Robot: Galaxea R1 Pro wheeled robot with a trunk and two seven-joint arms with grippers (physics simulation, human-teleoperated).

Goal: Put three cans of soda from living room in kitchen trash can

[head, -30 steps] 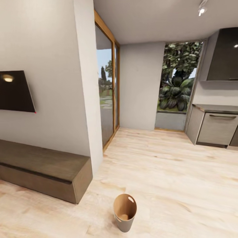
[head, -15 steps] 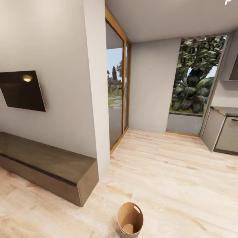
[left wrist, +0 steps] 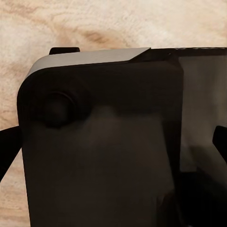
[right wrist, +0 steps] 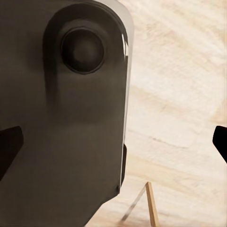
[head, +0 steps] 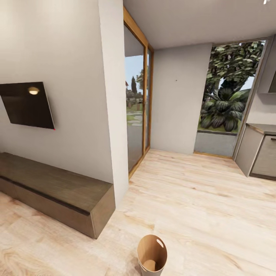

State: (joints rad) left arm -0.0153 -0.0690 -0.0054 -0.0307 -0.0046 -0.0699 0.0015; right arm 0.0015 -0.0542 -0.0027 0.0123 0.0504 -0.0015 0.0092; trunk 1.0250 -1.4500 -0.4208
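Head view: trash can [head: 152, 255] upright on plank floor [head: 199, 199], near low bench [head: 57, 191]. Wrist views: dark fingers [right wrist: 222, 142] at frame edges, state cannot be told.

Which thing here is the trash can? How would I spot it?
Find the long low wooden bench under the wall TV. Past its near end, on the plank floor, stands the trash can: a small round tapered bin, pale outside, orange-brown inside, standing alone.

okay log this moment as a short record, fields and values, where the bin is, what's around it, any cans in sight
bin: tash can upright on the wood floor, near the head view's bottom edge
bin contents: orange-brown inside, no cans visible in it
left of bin: low wooden bench under wall TV
ahead: glass doors, kitchen cabinet at right
soda cans: none in sight
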